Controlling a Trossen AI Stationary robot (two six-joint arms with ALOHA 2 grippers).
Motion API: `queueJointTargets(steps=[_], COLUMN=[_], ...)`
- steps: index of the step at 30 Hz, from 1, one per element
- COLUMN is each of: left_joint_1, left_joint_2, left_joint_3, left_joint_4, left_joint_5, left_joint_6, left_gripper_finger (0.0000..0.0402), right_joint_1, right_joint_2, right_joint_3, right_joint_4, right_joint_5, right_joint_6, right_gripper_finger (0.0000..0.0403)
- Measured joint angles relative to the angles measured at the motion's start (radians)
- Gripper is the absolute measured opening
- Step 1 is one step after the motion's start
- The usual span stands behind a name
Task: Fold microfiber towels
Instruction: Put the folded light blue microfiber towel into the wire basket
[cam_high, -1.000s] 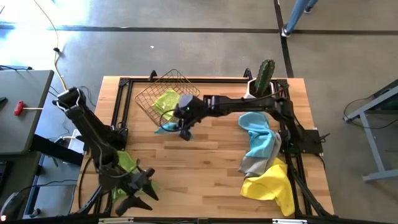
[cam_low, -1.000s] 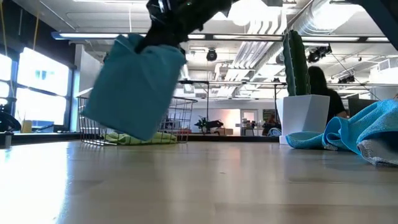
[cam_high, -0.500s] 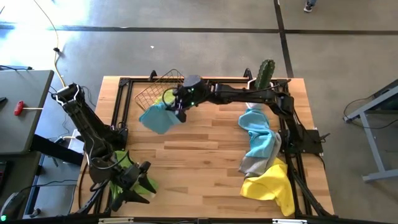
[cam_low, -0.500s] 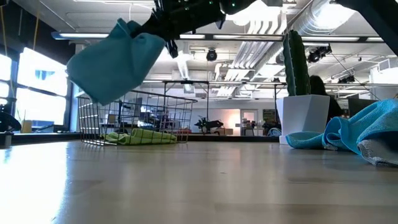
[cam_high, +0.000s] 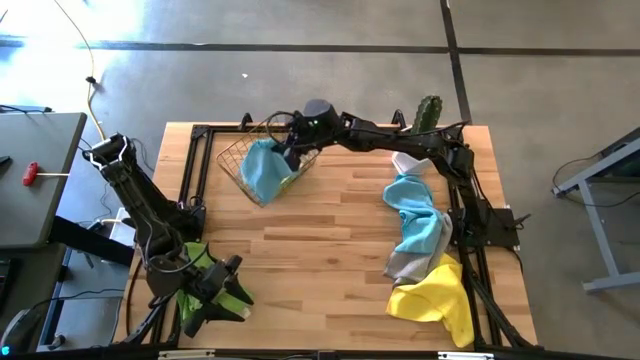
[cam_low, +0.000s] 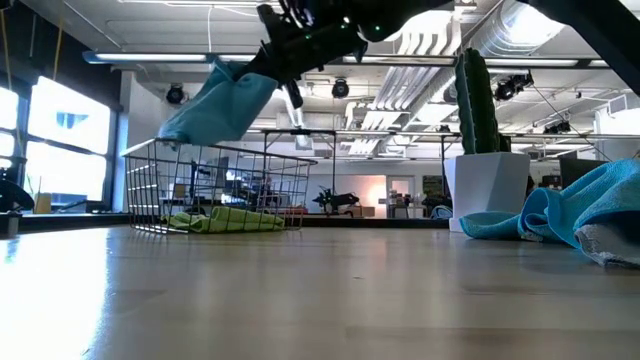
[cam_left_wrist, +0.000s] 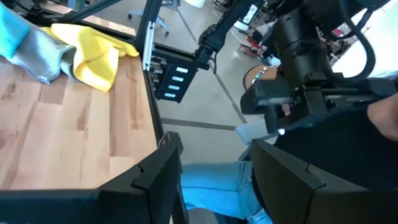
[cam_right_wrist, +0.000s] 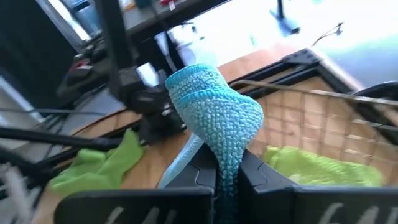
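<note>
My right gripper reaches to the table's far left and is shut on a folded light blue towel, held over the wire basket. A lime green towel lies in the basket. My left gripper is open and empty at the table's near left corner, above a second lime green towel that lies on the corner. A light blue towel, a grey towel and a yellow towel lie heaped along the right edge. My right gripper pinches a folded, several-layer bunch of the blue towel between its two fingers. In the low view the fingers come from above and from the table's right. The towel hangs slanting below them, clear of the table, its lower edge at the basket's rim.
A cactus in a white pot stands at the far right, beside the right arm. Black frame rails run along the table's edges. Bare wood lies between the basket and the heap. A person's legs show beyond the near edge.
My right gripper has carried the blue towel up and toward the far edge, from in front of the basket to over it. The towel has swung out toward the table's left and now hangs above the basket's rim.
</note>
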Motion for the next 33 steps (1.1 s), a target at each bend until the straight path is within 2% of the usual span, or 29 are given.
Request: queueJointTargets(steps=[3,16,29,33], left_joint_1=[0.000,-0.001,-0.001,-0.001], left_joint_2=[0.000,0.000,0.001,0.001], left_joint_3=[0.000,0.000,0.000,0.000], left_joint_4=[-0.008,-0.052,-0.077,-0.080], left_joint_5=[0.000,0.003,0.004,0.004], left_joint_6=[0.004,0.007,0.010,0.017], left_gripper_finger=[0.0188,0.0188,0.0188,0.0188], right_joint_1=[0.001,0.001,0.010,0.011], right_joint_2=[0.014,0.107,0.187,0.224], right_joint_3=[0.002,0.002,0.001,0.051], right_joint_4=[0.017,0.172,0.306,0.291], right_joint_5=[0.036,0.052,0.033,0.059], right_joint_6=[-0.007,0.009,0.067,0.082], right_gripper_finger=[0.0000,0.0000,0.0000,0.0000])
